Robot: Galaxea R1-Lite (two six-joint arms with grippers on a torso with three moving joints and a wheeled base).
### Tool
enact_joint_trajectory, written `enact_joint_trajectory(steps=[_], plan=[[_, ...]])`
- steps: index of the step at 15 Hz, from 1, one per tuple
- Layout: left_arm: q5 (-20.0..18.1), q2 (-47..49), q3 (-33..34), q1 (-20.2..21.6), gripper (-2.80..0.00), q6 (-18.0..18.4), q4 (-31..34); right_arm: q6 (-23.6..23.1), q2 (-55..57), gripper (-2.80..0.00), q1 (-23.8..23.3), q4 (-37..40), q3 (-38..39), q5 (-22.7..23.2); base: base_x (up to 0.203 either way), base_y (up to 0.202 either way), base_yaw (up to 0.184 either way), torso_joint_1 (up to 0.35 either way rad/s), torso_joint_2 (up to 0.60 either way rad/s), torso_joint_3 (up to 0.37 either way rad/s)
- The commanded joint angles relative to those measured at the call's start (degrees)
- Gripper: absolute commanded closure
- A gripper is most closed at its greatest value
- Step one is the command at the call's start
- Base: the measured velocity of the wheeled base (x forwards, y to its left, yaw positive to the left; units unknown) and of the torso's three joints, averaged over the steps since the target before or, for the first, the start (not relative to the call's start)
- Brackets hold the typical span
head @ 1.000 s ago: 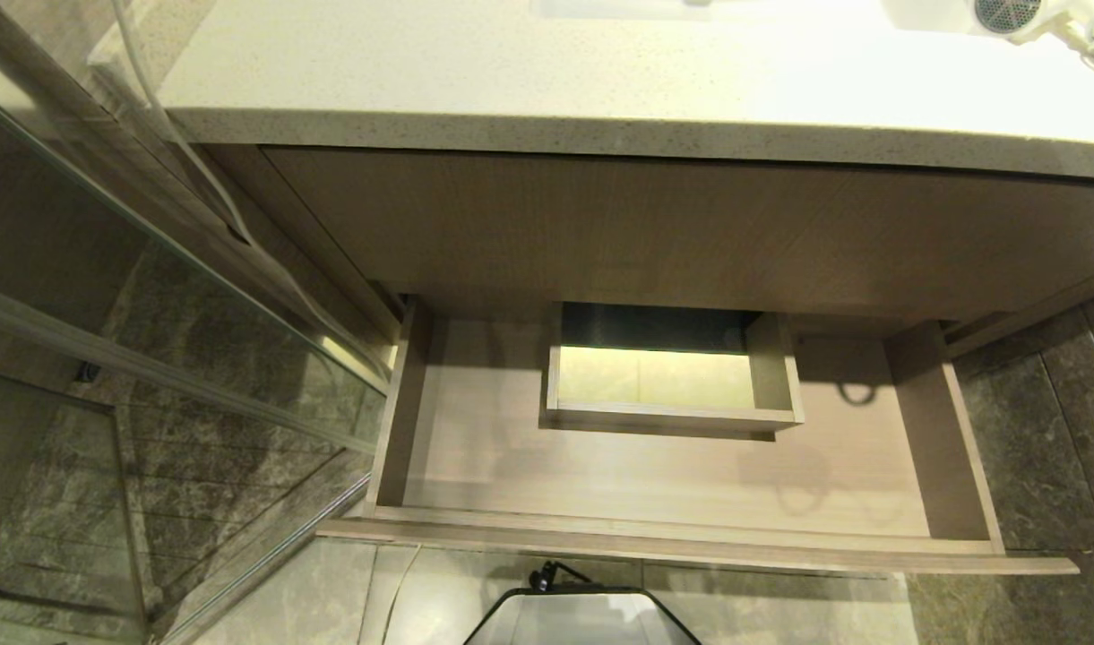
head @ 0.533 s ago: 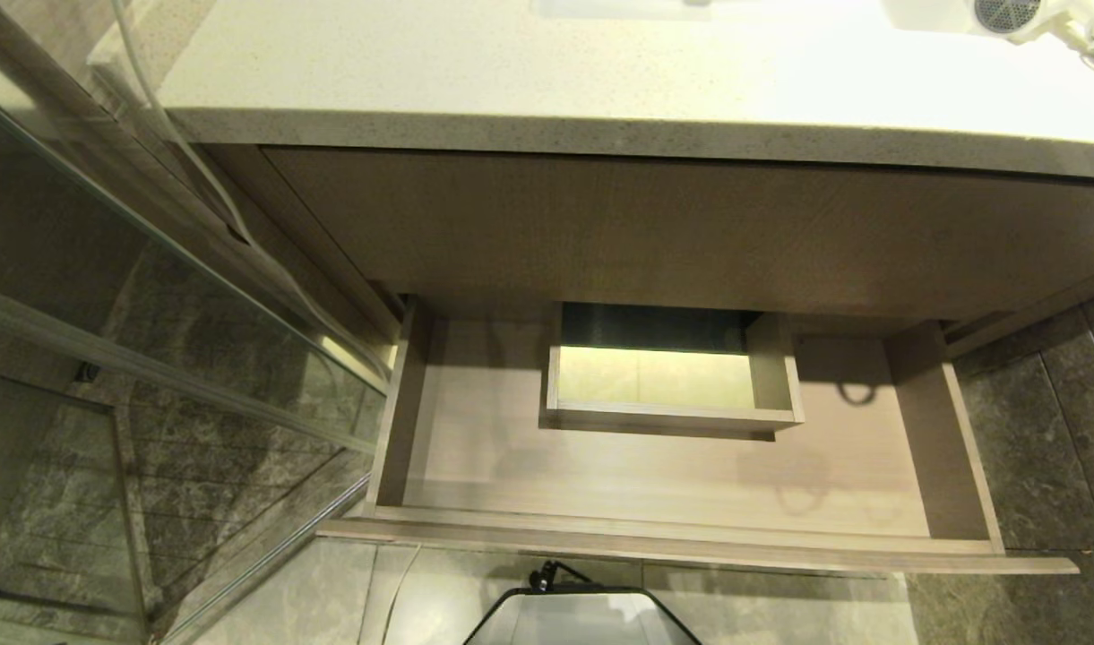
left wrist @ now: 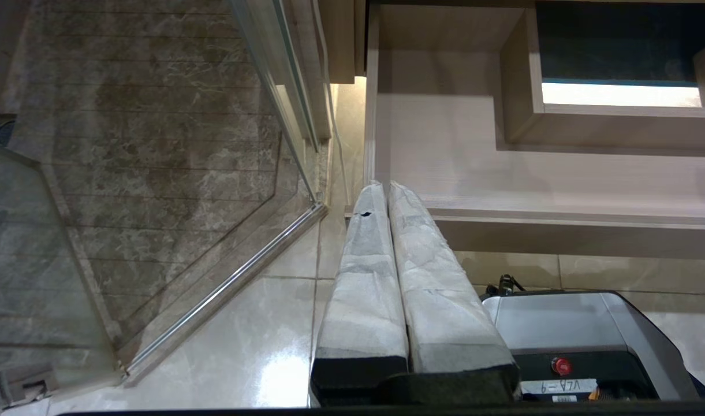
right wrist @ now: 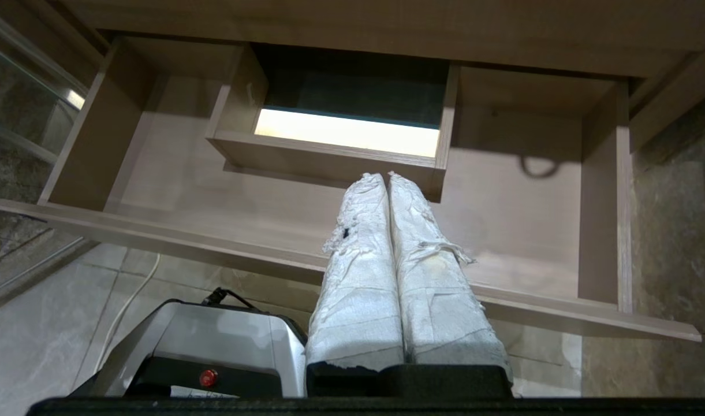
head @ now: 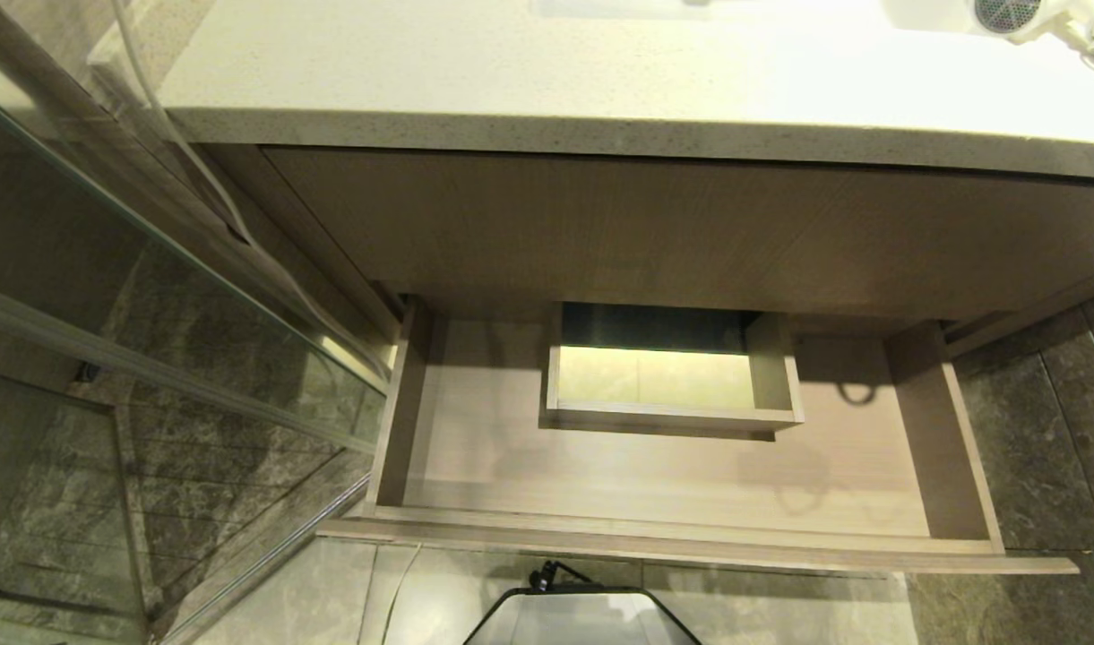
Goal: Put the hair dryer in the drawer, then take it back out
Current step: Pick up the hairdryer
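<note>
At upper right of the head view, the hair dryer [head: 1003, 13] lies on the worktop [head: 600, 81].
Below it the drawer [head: 475, 466] stands open; left gripper [left wrist: 387, 188] and right gripper [right wrist: 387, 179] hang well apart from the dryer, fingers together.

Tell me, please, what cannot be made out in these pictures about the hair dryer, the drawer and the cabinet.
- Hair dryer: head view, cut off by the top edge; barrel and cord only partly seen.
- Drawer: its front face and label, hidden in every view, seen from above only.
- Space behind the boxed cutout: too dark in every view.
- Countertop: overexposed glare hides the far part.
</note>
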Motion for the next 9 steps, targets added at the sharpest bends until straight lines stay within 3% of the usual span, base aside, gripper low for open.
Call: enact_joint_trajectory(steps=[1, 5, 9], plan=[[0.01, 0.0, 0.0, 0.12, 0.0, 0.0, -0.02, 0.01, -2.22, 0.0, 0.05, -0.03, 2.29, 0.03, 0.0, 0.0, 0.0, 0.0, 0.0, 0.0], [0.01, 0.0, 0.0, 0.09, 0.0, 0.0, -0.02, 0.01, -2.22, 0.0, 0.06, -0.03, 2.29, 0.03, 0.003, -0.011, 0.035, 0.001, 0.0, 0.003], [0.01, 0.0, 0.07, 0.03, 0.0, 0.0, -0.02, -0.03, -2.22, 0.0, 0.04, 0.06, 2.29, 0.03, 0.0, -0.007, 0.142, -0.002, 0.0, 0.004]])
